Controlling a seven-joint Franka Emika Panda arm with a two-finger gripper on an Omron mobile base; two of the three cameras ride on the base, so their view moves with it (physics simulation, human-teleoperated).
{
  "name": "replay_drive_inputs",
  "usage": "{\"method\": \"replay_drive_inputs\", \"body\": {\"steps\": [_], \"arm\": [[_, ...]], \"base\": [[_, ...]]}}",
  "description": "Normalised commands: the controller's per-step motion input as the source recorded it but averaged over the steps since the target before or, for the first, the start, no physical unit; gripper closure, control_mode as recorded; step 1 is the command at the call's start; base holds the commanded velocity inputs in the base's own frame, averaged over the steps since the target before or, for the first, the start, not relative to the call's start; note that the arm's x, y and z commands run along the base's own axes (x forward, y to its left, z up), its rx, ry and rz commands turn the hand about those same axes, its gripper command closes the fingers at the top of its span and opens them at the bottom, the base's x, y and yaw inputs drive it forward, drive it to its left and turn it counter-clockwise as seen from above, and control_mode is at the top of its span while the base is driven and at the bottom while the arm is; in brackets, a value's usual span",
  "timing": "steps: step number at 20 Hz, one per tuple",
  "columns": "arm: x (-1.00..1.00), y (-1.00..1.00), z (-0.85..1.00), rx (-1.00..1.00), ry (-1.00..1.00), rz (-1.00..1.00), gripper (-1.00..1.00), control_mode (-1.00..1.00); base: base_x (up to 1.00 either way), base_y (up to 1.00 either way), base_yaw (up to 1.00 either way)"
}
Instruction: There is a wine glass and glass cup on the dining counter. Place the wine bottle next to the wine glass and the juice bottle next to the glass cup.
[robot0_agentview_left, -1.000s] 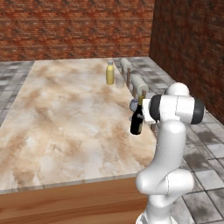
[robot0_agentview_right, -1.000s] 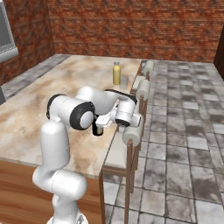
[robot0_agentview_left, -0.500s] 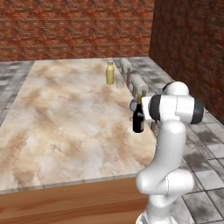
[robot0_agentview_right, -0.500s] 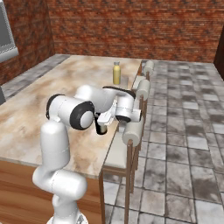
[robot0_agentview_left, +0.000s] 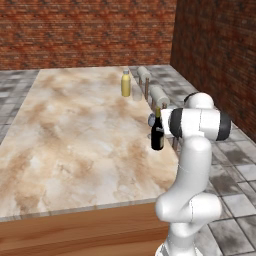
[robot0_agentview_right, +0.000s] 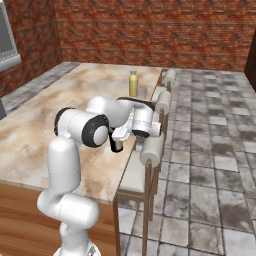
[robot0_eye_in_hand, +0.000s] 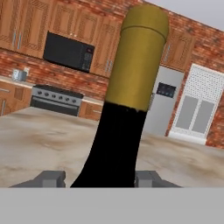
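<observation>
The near-black wine bottle (robot0_agentview_left: 157, 136) with its tan-gold foil neck (robot0_eye_in_hand: 138, 57) stands upright near the right edge of the dining counter (robot0_agentview_left: 75, 130). My gripper (robot0_eye_in_hand: 99, 178) is shut on the bottle's body, one fingertip on each side. The small greyish wine glass (robot0_agentview_left: 151, 120) is just behind and left of the bottle, very close to it. Farther back along the same edge stands the yellow juice bottle (robot0_agentview_left: 126, 83) (robot0_agentview_right: 133, 83), with the pale glass cup (robot0_agentview_left: 137, 94) (robot0_agentview_right: 142, 93) right beside it. In the right base view my arm hides most of the wine bottle (robot0_agentview_right: 117, 145).
Padded roll-back stools (robot0_agentview_right: 151, 148) (robot0_agentview_right: 163, 101) (robot0_agentview_left: 144, 74) line the counter's right edge, close to my arm. A brick wall closes the far side. Beyond the counter the hand view shows a stove (robot0_eye_in_hand: 54, 99), a microwave (robot0_eye_in_hand: 68, 51) and a fridge (robot0_eye_in_hand: 164, 107).
The gripper has carried the wine bottle a little to the right, closer to the wine glass and the counter's edge. The juice bottle and glass cup have stayed put.
</observation>
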Motion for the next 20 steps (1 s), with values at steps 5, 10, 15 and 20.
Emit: {"method": "replay_drive_inputs", "body": {"steps": [5,10,15,20], "arm": [[0.24,-0.05,-0.12,0.0,0.0,0.0,1.0,-1.0],[0.13,-0.03,-0.15,0.0,-0.01,0.0,1.0,-1.0],[-0.01,-0.01,-0.03,0.01,-0.07,0.0,1.0,-1.0],[-0.03,0.0,0.01,0.0,-0.1,0.0,1.0,-1.0]], "base": [[0.0,0.0,0.0],[0.0,0.0,0.0],[0.0,0.0,0.0],[0.0,0.0,0.0]]}}
